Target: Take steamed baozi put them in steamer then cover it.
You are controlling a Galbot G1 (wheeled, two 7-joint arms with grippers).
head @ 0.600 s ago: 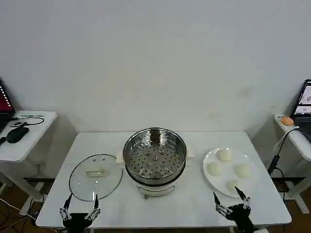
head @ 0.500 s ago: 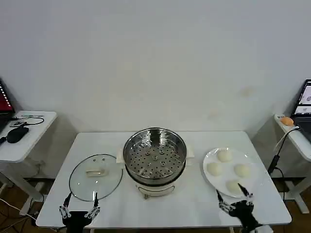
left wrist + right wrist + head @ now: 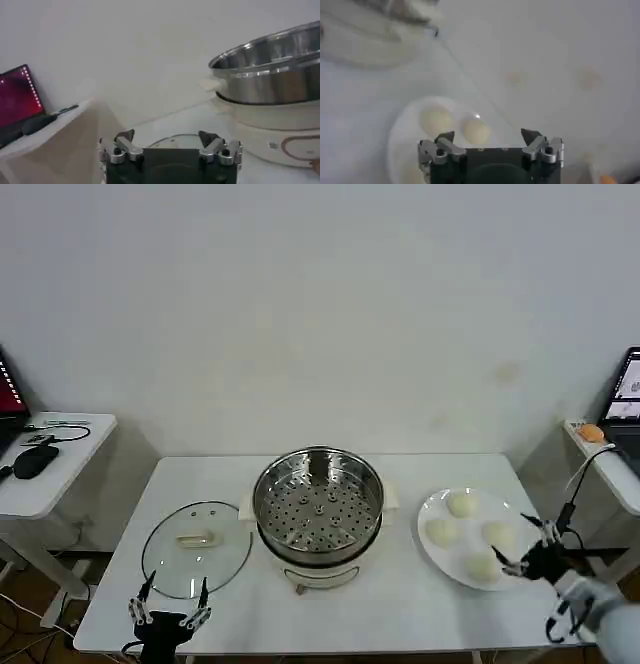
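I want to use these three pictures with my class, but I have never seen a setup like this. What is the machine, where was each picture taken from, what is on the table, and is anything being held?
It is a two-armed robot with a camera on its head and one on each wrist. The head view looks down on a white table. In the middle stands the steamer, a shiny steel pot with a holed tray, uncovered. A glass lid lies flat to its left. On its right a white plate carries four steamed baozi, small pale buns.

The left gripper waits open at the table's near edge, in front of the lid. The right gripper is open at the plate's right side, close to the buns. Neither holds anything.

The left wrist view looks past its fingers toward the steamer. The right wrist view looks down at the buns.
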